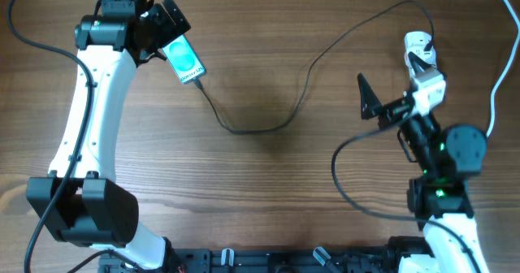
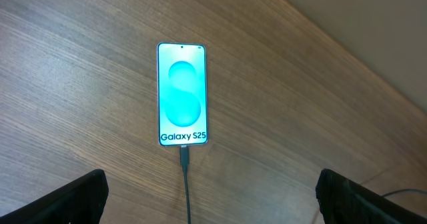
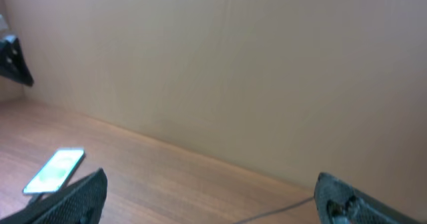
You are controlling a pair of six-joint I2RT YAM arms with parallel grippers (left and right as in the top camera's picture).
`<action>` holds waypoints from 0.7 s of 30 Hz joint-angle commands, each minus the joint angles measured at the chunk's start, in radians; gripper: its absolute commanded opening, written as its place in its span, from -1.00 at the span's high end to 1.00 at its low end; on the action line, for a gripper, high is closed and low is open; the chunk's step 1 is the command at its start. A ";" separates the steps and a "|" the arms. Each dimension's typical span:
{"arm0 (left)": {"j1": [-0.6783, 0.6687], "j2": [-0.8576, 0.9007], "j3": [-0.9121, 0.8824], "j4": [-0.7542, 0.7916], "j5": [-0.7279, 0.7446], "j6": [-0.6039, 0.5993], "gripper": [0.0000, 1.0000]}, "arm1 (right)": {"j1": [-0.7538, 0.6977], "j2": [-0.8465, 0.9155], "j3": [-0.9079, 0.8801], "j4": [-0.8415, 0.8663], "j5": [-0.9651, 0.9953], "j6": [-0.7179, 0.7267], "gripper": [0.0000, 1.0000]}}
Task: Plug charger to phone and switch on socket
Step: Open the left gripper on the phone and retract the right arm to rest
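The right pincer point(image 3: 210, 184) is spread wide with nothing in it. Its own camera looks across the desk point(image 1: 268, 192) at the wall, so the socket is outside that view. From overhead, the socket point(image 1: 418, 49) lies just beyond this pincer on the far side, partly covered by the wrist. Its long axis seems to run near-to-far. Of the 2 arms, the right is plainly nearer the switch. The charger point(image 2: 184, 157) trails leftward to the phone point(image 2: 181, 94), its connector at the phone's bottom edge. The left pincer point(image 2: 210, 184) hangs above the phone, also spread, holding nothing.
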 commanded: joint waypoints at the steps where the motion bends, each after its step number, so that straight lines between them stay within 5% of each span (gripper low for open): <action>1: 0.002 -0.015 0.010 0.003 0.011 -0.013 -0.99 | 0.003 -0.069 -0.093 0.039 0.016 0.043 -0.99; 12: 0.002 -0.015 0.010 0.003 0.011 -0.013 -1.00 | 0.003 -0.428 -0.409 0.136 0.084 0.061 -0.99; 21: 0.002 -0.015 0.010 0.003 0.011 -0.013 -1.00 | 0.003 -0.664 -0.409 -0.338 0.101 0.068 -0.99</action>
